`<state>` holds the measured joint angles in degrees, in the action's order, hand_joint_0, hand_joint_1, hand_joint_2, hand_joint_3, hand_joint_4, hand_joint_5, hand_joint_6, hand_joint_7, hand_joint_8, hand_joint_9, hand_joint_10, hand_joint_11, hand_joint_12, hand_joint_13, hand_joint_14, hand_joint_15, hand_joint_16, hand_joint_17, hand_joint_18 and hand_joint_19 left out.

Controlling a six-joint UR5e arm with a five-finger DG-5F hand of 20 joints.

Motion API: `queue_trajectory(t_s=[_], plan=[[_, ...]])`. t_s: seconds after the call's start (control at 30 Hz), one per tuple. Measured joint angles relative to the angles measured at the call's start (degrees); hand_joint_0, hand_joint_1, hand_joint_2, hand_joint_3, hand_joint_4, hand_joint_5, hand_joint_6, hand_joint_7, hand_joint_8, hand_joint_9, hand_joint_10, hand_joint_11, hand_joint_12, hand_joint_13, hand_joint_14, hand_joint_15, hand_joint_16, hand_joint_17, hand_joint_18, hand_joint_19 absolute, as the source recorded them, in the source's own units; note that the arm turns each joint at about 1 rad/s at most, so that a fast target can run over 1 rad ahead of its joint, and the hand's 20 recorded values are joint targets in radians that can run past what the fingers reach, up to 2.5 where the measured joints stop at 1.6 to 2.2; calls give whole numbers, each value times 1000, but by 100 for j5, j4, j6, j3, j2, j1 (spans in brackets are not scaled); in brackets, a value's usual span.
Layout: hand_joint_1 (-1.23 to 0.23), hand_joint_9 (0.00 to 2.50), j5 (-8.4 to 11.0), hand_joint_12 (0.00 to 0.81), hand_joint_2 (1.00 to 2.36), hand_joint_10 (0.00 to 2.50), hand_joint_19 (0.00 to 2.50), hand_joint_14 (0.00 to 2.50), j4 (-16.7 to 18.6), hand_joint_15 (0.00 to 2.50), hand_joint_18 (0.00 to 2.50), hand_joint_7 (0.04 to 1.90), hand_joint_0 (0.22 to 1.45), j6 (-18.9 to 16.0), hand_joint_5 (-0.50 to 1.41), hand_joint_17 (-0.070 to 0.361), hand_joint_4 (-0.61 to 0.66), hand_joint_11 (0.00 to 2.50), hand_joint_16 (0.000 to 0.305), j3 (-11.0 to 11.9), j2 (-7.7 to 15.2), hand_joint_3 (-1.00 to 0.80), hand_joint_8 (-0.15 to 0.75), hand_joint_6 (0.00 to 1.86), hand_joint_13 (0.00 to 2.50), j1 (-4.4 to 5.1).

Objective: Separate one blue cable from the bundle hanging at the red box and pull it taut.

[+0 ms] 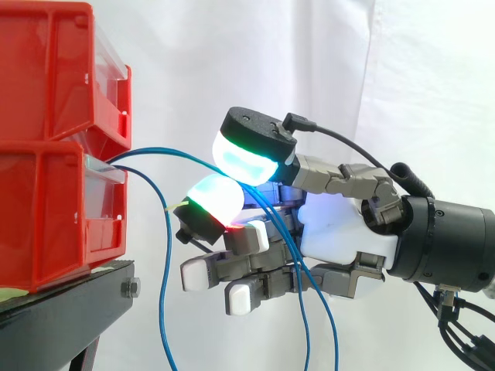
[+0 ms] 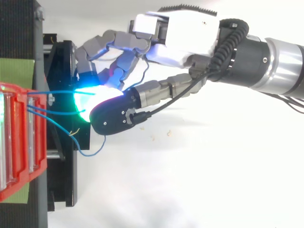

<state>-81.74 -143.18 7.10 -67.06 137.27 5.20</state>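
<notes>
Thin blue cable (image 2: 54, 91), smooth and round-sheathed, leaves the front of the lower red bin (image 1: 46, 209) (glossy moulded plastic, boxy, with a clear front lip) and runs in a shallow arc to the hand (image 1: 348, 232). Two thick, rounded fingertips (image 1: 247, 158) glowing cyan-green pinch the cable between them, while the remaining fingers, grey and segmented with white caps, lie half curled beneath. Slack below them hang the other blue cables (image 1: 162, 294), looping beside the matte black stand (image 1: 62, 309), with the softly folded white curtain (image 1: 309, 62) behind.
</notes>
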Motion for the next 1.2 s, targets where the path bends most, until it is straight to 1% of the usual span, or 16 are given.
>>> queue_trajectory(t_s=[0.03, 0.17, 0.23, 0.33, 0.37, 0.43, 0.57, 0.7, 0.8, 0.87, 0.9, 0.97, 1.03, 1.1, 1.17, 1.2], plan=[[-875, 1016, 0, 377, 1000, 25, 494, 17, -1, 456, 960, 1322, 738, 8, -182, 112, 176, 979, 50, 0, 0, -500, 405, 916, 826, 3], [-762, 1037, 8, 375, 1000, 25, 526, 17, -9, 462, 953, 1330, 589, 53, -161, 112, 204, 956, 50, 0, 1, -500, 407, 902, 826, 6], [-645, 1071, 12, 391, 1000, 24, 540, 18, -18, 468, 980, 1376, 526, 66, -141, 118, 205, 925, 52, 0, 1, -500, 420, 891, 845, 10], [-536, 1116, 11, 396, 1000, 24, 558, 17, -67, 479, 1011, 1387, 520, 76, -133, 120, 195, 915, 53, 0, 1, -500, 435, 887, 881, 14], [-473, 1125, 7, 389, 1000, 25, 567, 18, -99, 481, 1009, 1392, 539, 76, -131, 117, 190, 899, 52, 0, 1, -500, 426, 884, 878, 14], [-432, 1129, 0, 378, 1000, 26, 588, 19, -157, 479, 994, 1387, 595, 75, -132, 113, 183, 900, 50, 0, 1, -500, 420, 882, 872, 16], [-557, 1127, 8, 384, 1011, 23, 582, 17, -270, 487, 995, 1402, 615, 73, -132, 113, 183, 905, 50, 0, 1, -375, 423, 877, 873, 25], [-767, 1069, 15, 389, 1018, 25, 566, 17, -352, 485, 990, 1392, 630, 78, -152, 115, 209, 920, 51, 0, 1, -251, 413, 888, 856, 32], [-849, 1036, 17, 386, 1016, 25, 539, 19, -427, 466, 965, 1363, 680, 78, -164, 113, 159, 938, 50, 0, 0, -282, 402, 897, 837, 35], [-897, 1021, 18, 382, 1011, 26, 514, 17, -455, 462, 955, 1346, 735, 75, -173, 113, 121, 937, 50, 0, 1, -367, 401, 903, 832, 36], [-910, 1009, 16, 379, 1003, 25, 493, 17, -466, 451, 947, 1325, 760, 74, -178, 113, 113, 946, 50, 0, 0, -465, 387, 904, 822, 36], [-938, 1005, 14, 375, 1000, 27, 479, 19, -473, 452, 943, 1310, 770, 70, -177, 112, 138, 944, 50, 0, 0, -500, 385, 904, 817, 37], [-965, 1013, 14, 371, 1000, 26, 495, 20, -480, 461, 935, 1288, 662, 61, -169, 111, 152, 944, 50, 0, -1, -500, 384, 900, 820, 37], [-938, 1029, 15, 374, 1000, 26, 517, 18, -486, 470, 940, 1277, 573, 52, -166, 113, 161, 957, 50, 0, -1, -500, 389, 899, 828, 36], [-878, 1049, 9, 390, 1000, 25, 527, 19, -489, 464, 966, 1221, 513, 47, -162, 120, 167, 945, 53, 0, -4, -500, 405, 896, 841, 31], [-801, 1070, 3, 400, 1000, 25, 527, 17, -490, 466, 982, 1195, 496, 44, -158, 123, 180, 939, 55, 0, -6, -500, 420, 888, 857, 28]])
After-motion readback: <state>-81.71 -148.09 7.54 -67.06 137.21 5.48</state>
